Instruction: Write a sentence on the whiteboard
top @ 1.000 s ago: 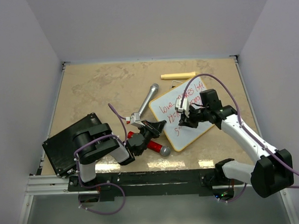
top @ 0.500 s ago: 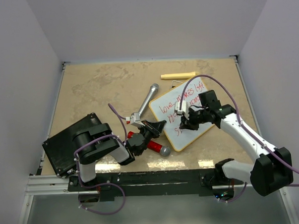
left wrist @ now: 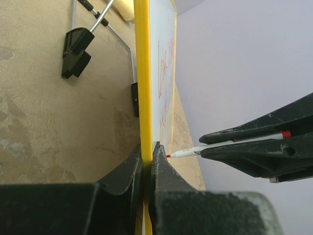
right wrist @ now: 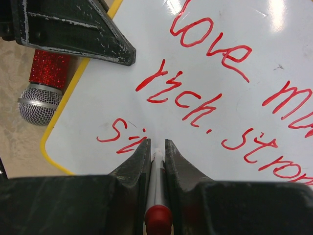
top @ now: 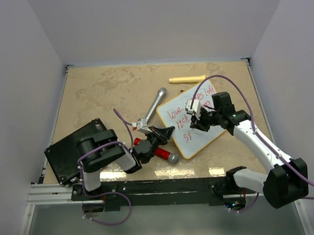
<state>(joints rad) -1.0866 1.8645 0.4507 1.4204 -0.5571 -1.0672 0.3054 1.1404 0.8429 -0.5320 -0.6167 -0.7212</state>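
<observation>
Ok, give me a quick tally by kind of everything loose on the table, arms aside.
microphones: 2 (silver microphone, red microphone)
whiteboard: 1
red marker: 1
pale yellow stick: 1
black box: 1
Total: 6

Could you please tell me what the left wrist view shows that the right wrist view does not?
Only left wrist: black wire feet behind the board, its edge clamped by the left end effector. Only right wrist: legible red words and a glittery microphone. Both: the board and the marker in the right end effector.
</observation>
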